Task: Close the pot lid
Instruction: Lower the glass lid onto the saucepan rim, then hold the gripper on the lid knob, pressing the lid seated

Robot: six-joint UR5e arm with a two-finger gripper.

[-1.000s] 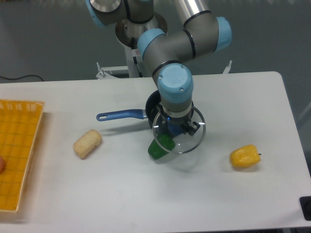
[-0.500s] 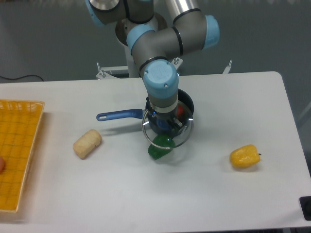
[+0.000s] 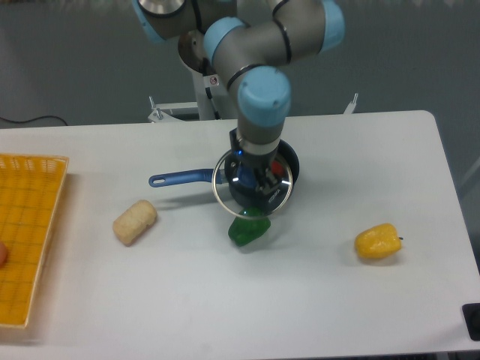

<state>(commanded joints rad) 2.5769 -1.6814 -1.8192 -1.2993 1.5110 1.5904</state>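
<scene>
The dark navy pot [image 3: 289, 163] sits at the table's middle, its blue handle [image 3: 184, 178] pointing left; something red shows inside near its right wall. My gripper [image 3: 253, 181] hangs straight down over the pot, shut on the knob of the glass pot lid [image 3: 225, 201]. The lid's silver rim hovers slightly left and forward of the pot's rim, overlapping most of the opening. The fingers themselves are mostly hidden by the wrist and the lid.
A green pepper [image 3: 247, 229] lies just in front of the pot, under the lid's front edge. A yellow pepper [image 3: 378, 241] is at the right, a bread roll [image 3: 135, 221] at the left, a yellow basket [image 3: 26, 232] on the far left edge.
The gripper carried the lid back and leftward, from over the green pepper to nearly above the pot. The pot and peppers stayed put.
</scene>
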